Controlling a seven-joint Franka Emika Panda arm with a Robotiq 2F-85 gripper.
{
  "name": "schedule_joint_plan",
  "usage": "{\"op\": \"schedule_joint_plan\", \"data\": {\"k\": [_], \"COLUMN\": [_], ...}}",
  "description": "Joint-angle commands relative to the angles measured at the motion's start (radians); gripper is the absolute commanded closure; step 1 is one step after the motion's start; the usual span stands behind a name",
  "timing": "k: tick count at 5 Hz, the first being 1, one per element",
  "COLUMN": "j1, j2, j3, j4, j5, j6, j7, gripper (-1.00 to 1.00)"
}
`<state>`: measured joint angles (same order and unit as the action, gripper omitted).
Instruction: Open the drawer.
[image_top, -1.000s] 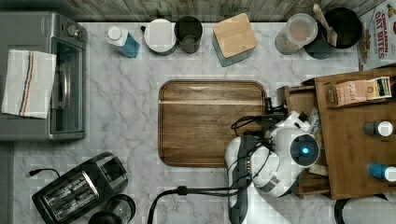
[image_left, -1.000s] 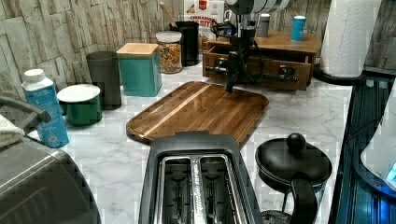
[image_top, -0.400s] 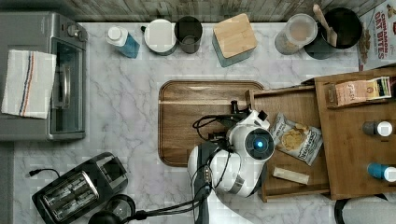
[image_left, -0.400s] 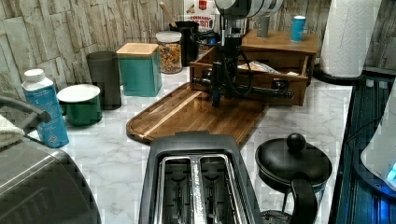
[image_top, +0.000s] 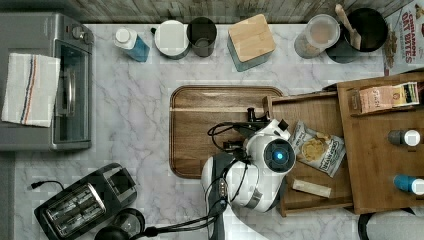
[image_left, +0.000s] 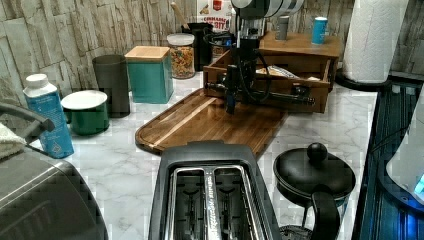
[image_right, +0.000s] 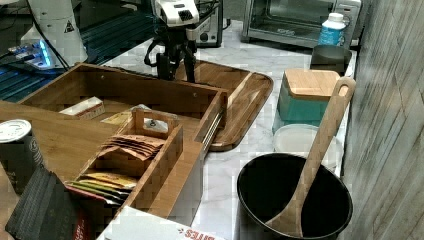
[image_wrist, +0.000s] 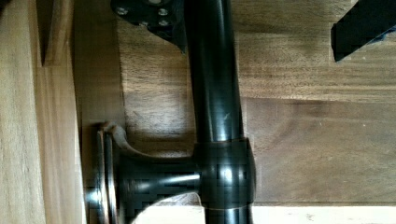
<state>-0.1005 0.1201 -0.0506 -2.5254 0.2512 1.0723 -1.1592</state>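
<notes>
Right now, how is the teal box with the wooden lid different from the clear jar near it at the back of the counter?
The teal box is square and opaque with a flat wooden lid; the clear jar is round and see-through, showing cereal-like contents in the left view. The box looks wider in the top view. Both stand upright against the back wall, lids on.

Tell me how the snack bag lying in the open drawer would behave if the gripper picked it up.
The snack bag looks like thin crinkled film, so it would probably flex and sag rather than stay stiff. It lies flat in the drawer, so it is likely light. Its glossy surface may slip in a pinch.
</notes>
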Motion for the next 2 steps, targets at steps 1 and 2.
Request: {"op": "schedule_joint_plan", "data": {"k": [1,2], "j1": [0.154,0.136], "j2": [-0.060,-0.060], "j3": [0.166,0.185], "j4": [-0.019,-0.020], "j5": [0.038,0.036], "j6": [-0.076,-0.076], "j7": [0.027,0.028], "gripper": [-1.00,-1.00]}}
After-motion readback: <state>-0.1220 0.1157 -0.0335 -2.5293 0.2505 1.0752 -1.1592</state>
